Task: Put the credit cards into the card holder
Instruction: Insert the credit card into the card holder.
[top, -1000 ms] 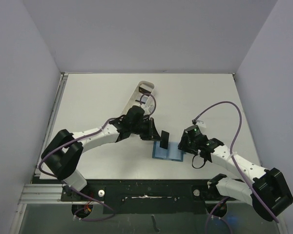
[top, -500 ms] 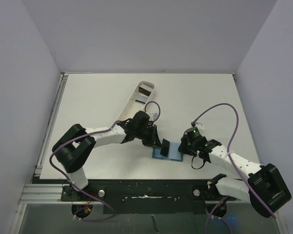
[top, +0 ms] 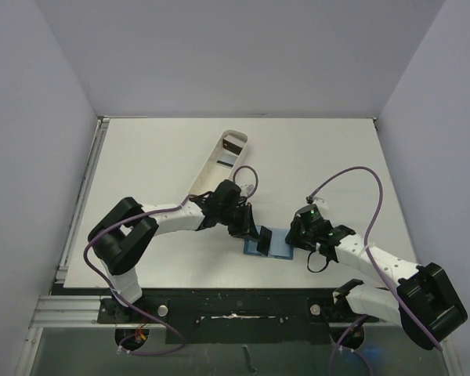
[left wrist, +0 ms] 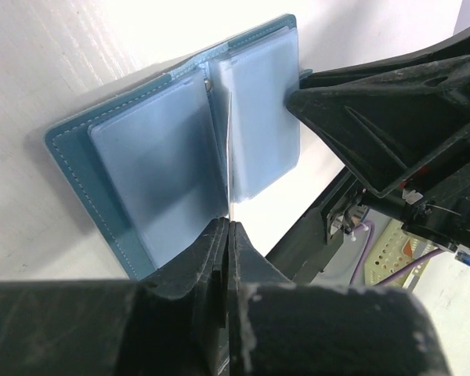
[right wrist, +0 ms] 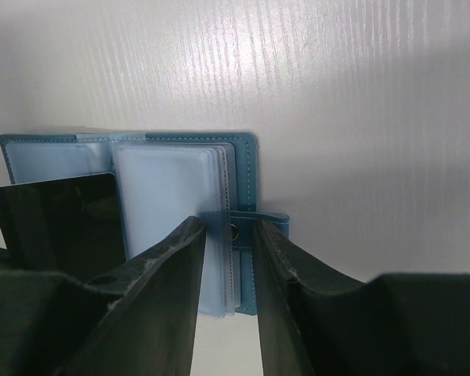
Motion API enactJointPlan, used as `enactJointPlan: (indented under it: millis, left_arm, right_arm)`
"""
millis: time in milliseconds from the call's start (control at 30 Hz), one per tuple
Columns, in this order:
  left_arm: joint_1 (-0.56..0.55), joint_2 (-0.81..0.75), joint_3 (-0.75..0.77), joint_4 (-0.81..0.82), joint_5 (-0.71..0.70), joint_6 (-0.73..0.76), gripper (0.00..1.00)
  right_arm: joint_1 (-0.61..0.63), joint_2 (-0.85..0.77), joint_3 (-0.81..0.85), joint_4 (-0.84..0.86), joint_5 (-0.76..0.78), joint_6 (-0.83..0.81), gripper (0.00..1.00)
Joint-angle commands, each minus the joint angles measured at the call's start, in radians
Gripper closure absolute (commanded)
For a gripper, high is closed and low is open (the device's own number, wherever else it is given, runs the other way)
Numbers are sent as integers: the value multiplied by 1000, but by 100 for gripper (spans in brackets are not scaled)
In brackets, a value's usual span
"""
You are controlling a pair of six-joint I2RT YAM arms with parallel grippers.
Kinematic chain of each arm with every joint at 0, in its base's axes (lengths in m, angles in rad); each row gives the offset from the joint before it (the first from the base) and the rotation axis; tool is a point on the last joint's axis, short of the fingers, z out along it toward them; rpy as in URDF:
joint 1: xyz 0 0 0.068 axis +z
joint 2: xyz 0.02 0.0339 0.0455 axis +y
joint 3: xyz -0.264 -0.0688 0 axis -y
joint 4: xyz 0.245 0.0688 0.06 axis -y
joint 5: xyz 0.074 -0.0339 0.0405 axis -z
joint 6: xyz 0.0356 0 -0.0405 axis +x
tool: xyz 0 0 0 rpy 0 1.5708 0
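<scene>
The teal-blue card holder [top: 276,246] lies open on the table, clear pockets up [left wrist: 160,168] [right wrist: 168,184]. My left gripper [top: 256,232] [left wrist: 229,226] is shut on a thin black credit card [top: 264,240]. In the left wrist view the card [left wrist: 229,149] shows edge-on, its far end down at the holder's middle fold. The right wrist view shows its dark face [right wrist: 59,215] over the left pockets. My right gripper [top: 297,236] [right wrist: 228,223] stands open, one finger on each side of the holder's right edge and snap tab [right wrist: 272,223].
A long white oblong tray [top: 213,166] lies slanted behind the left gripper, with a dark item [top: 235,143] in its far end. Grey walls close in the white table on three sides. Purple cables loop over both arms.
My left gripper has carried the black card down onto the open holder's middle. The right gripper's fingers have drawn closer together at the holder's right edge.
</scene>
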Motion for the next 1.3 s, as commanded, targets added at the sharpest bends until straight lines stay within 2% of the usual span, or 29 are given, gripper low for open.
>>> enactJointPlan:
  millis: [0,433,667,900,1267]
  left_arm:
    - [-8,15,21,41,25,0,100]
    - [-29,72,39,46,4,-28,100]
    - [-30,48,42,42,-4,-39,100]
    - [-30,40,26,80,-32,-83,100]
    - [-19,27,15,74,-61,-86,100]
  right_arm:
    - [-5,-12,-14,20,-13,-1,69]
    - [2,-13,-28,23,-13,15,69]
    - [3,-15,-15,-6,-1,15,70]
    - [5,-29,9,-50,18,25,63]
    - [20,-39,-12,-50,6,39,71]
